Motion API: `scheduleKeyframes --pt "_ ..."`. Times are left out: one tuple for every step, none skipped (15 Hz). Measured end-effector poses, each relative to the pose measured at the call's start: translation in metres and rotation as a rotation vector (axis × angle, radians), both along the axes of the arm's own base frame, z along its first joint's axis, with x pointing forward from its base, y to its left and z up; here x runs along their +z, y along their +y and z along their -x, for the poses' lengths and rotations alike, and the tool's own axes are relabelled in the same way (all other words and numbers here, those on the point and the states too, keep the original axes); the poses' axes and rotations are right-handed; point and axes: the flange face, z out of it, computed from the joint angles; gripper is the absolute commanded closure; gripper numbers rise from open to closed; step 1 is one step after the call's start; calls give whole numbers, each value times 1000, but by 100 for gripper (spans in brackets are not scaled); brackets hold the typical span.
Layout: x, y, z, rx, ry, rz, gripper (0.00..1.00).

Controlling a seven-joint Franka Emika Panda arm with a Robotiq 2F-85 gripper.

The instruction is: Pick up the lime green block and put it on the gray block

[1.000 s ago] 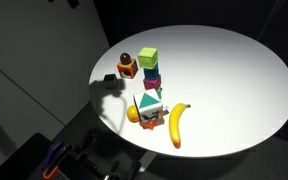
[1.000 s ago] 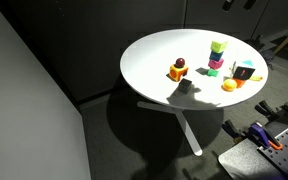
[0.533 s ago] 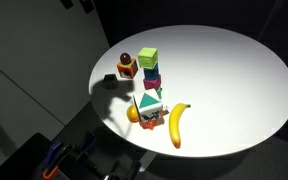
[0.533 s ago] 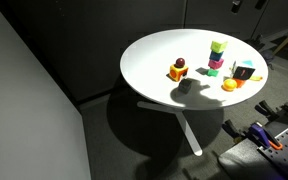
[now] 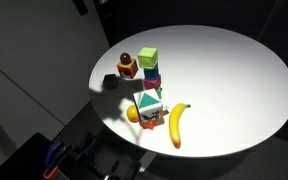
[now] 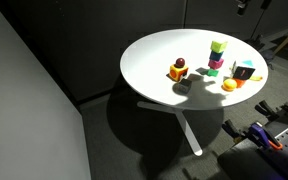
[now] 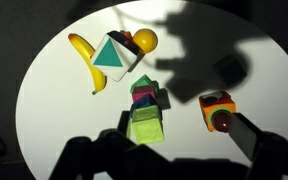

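Observation:
The lime green block (image 5: 147,57) stands on top of a stack of blocks on the round white table; it also shows in an exterior view (image 6: 218,47) and in the wrist view (image 7: 145,127). The gray block (image 5: 109,80) sits alone near the table's edge, beside the orange-red block (image 5: 127,66). In the wrist view the gray block (image 7: 230,70) lies in shadow. My gripper (image 7: 174,160) hangs high above the blocks, open and empty. One finger (image 7: 250,134) shows next to the orange-red block (image 7: 217,108).
A magenta block (image 7: 147,101) and a teal block (image 7: 144,88) lie under the lime block. A white block with a green triangle (image 7: 114,55), a banana (image 7: 86,60) and an orange (image 7: 144,41) lie beyond. The table's edge is close to the gray block.
The arm at the top edge of the exterior views has shifted a little, and its shadow near the gray block has moved. No block has moved.

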Motion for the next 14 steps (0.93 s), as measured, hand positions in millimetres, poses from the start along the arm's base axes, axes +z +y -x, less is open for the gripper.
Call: scheduleKeyframes --pt "-3 -4 -2 8 7 1 0" --pt "-6 -8 -5 16 15 1 0" --pt "-10 -12 -7 26 23 -1 0" --pt "-14 -16 -10 35 30 -4 0" --pt "-18 -20 -12 46 38 -6 0" --pt "-22 -25 -15 57 45 -9 0" --pt "-26 -29 -18 69 51 -11 0" --pt "-29 -33 -21 82 54 -13 0" --pt "-33 -37 -25 96 57 -14 0" --pt "-37 -40 -27 108 59 -15 0" --pt "-41 -43 -30 122 61 -16 0" --pt "-44 -45 -34 135 61 -15 0" --pt "-47 -47 -37 147 60 -14 0" --pt "-50 -49 -40 159 58 -12 0"
